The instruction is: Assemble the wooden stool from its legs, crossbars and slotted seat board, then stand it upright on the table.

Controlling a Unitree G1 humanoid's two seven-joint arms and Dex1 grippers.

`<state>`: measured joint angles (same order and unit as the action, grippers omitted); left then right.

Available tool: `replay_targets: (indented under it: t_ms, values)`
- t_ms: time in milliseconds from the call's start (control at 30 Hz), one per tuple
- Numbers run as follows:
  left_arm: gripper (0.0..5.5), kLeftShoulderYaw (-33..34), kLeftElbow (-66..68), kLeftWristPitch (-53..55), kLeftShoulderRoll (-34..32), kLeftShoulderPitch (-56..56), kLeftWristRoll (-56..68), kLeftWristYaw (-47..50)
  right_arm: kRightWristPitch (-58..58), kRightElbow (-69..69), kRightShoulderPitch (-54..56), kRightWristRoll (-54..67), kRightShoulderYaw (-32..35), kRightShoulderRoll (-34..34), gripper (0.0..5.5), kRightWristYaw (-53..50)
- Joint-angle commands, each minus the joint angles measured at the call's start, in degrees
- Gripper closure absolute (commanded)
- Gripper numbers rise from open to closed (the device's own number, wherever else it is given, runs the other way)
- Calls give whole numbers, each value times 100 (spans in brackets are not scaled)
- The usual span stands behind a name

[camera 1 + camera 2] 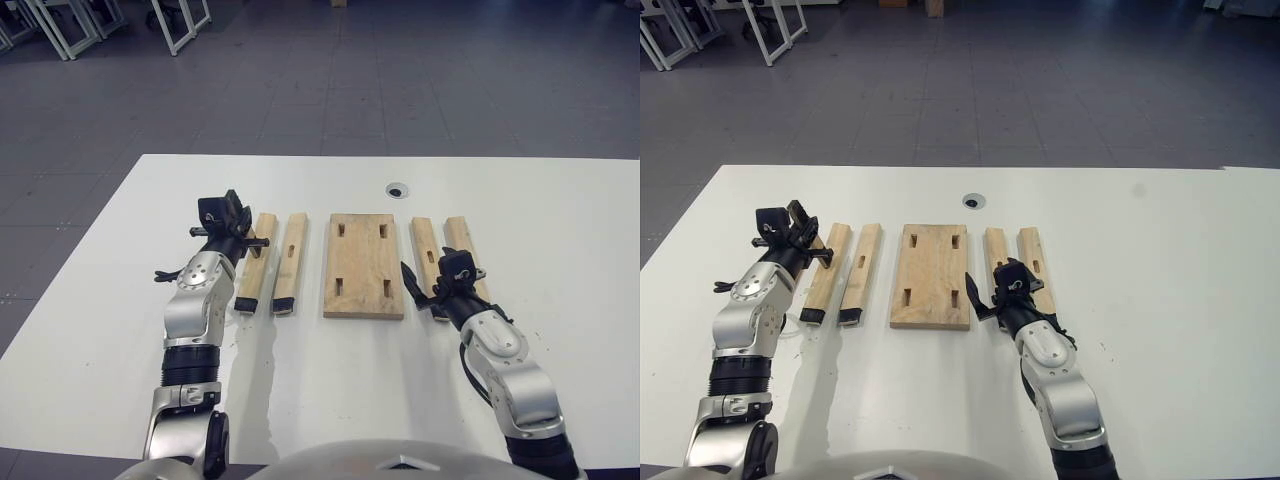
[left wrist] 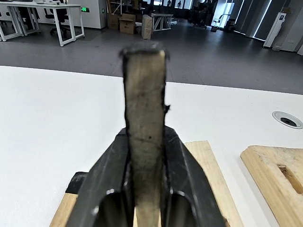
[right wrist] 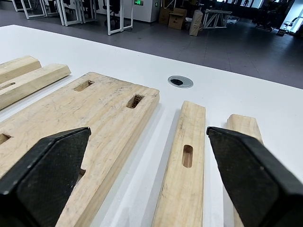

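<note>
The slotted seat board lies flat at mid-table. Two wooden legs lie side by side to its left, and two more to its right. My left gripper hovers over the far end of the outer left leg. It is shut on a thin wooden crossbar that stands on end between the fingers. My right gripper is open, low over the near end of the inner right leg, with its fingers spread wide on either side.
A round cable grommet is set in the white table behind the seat board. Bare tabletop stretches to both sides and in front of the parts. Beyond the far table edge is grey floor with desk frames.
</note>
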<state>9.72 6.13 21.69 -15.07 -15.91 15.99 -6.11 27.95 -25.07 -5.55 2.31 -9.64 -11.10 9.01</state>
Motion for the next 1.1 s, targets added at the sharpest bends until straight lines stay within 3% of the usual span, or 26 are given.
replay_targets:
  t_ms: [33, 300, 500, 833, 1100]
  values:
    - [508, 4, 271, -171, 31, 75, -126, -96, -20, 54, 54, -55, 15, 43, 98, -17]
    - [508, 91, 1322, -1154, 151, 376, -275, -275, -41, 37, 81, -71, 23, 77, 98, -21]
    - [508, 48, 1643, -1237, 537, 1013, -85, -522, 29, -26, 129, -37, 84, 85, 98, -7]
    - [508, -368, 365, -1105, 674, 1980, -332, -350, 57, 6, 207, -41, 138, 69, 98, 20]
    - [508, -127, -322, -877, 718, 1919, -775, 689, 41, 50, 237, -56, 142, 54, 98, 31]
